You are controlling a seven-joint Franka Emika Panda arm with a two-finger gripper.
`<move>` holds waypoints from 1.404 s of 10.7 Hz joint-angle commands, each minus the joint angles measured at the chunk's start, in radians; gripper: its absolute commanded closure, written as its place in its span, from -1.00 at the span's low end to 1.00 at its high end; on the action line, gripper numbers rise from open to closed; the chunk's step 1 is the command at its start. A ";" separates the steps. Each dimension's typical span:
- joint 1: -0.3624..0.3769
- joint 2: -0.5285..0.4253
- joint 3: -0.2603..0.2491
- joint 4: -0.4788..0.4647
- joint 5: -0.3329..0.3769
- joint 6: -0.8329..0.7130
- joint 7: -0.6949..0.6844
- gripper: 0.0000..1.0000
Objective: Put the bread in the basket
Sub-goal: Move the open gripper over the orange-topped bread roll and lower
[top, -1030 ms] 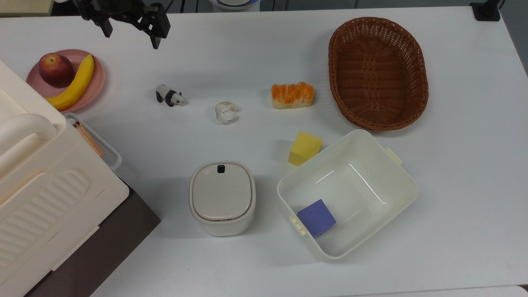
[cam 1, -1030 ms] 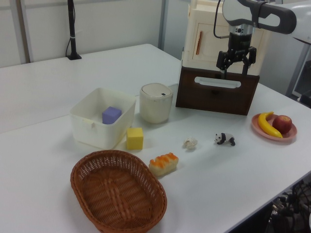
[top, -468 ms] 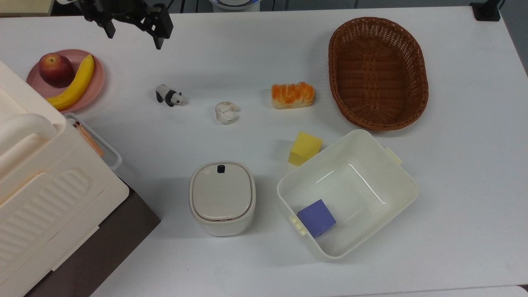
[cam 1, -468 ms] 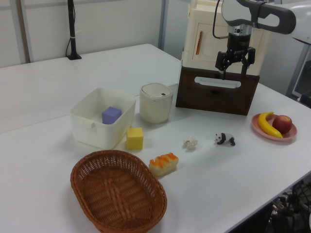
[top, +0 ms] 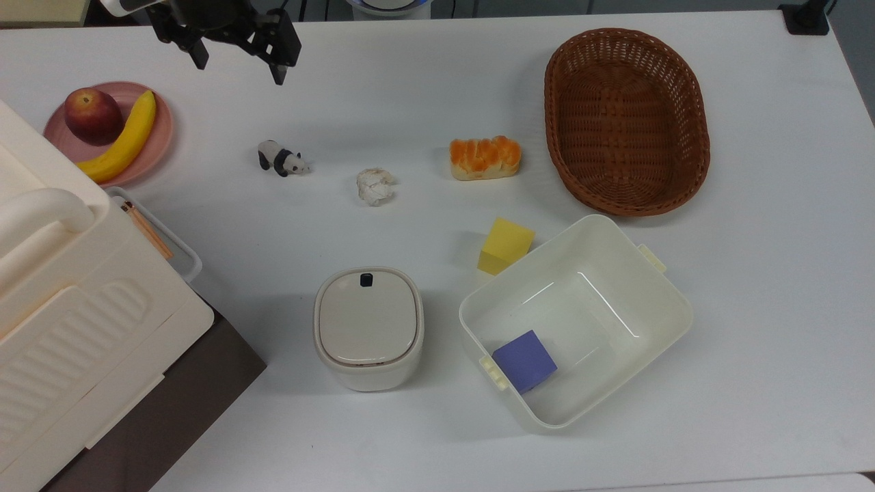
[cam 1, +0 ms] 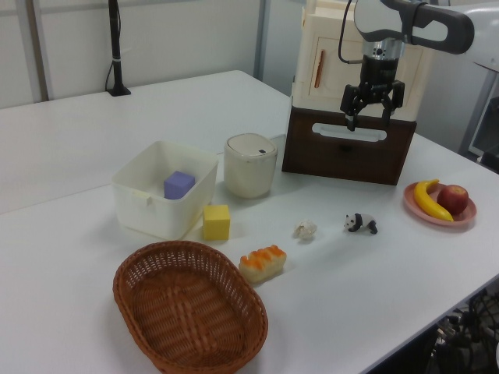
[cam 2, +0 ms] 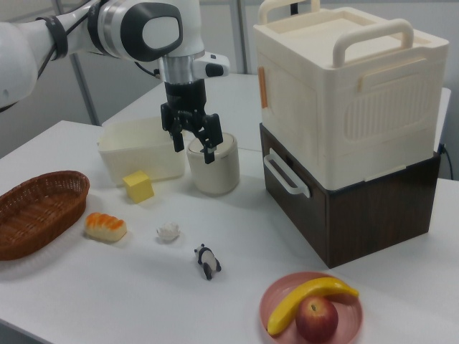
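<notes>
White table: empty basket, tub with purple cube.

A pink plate held an apple and a banana at the top view's left. A panda stood on the table, a paper ball near it. A yellow cube sat just beside a cream tub that held a purple cube. A lidded canister stood near the tub. A cream box sat stacked on a brown box.
</notes>
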 commanded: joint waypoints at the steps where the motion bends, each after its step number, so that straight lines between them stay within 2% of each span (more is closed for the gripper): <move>1: 0.012 -0.015 -0.002 -0.055 0.049 -0.001 -0.039 -1.00; 4: 0.032 -0.007 -0.003 -0.087 0.118 0.035 0.023 -1.00; 6: 0.038 -0.014 -0.005 -0.089 0.169 0.047 0.220 -1.00; 8: 0.079 -0.014 -0.003 -0.116 0.169 0.096 0.434 -1.00; 10: 0.089 -0.015 -0.003 -0.141 0.169 0.131 0.629 -1.00; 11: 0.096 -0.017 -0.003 -0.179 0.170 0.131 0.681 -1.00; 12: 0.139 -0.030 -0.003 -0.247 0.170 0.148 0.724 -1.00; 14: 0.188 -0.078 -0.003 -0.383 0.170 0.264 0.751 -1.00; 15: 0.214 -0.073 -0.003 -0.409 0.170 0.276 0.764 -1.00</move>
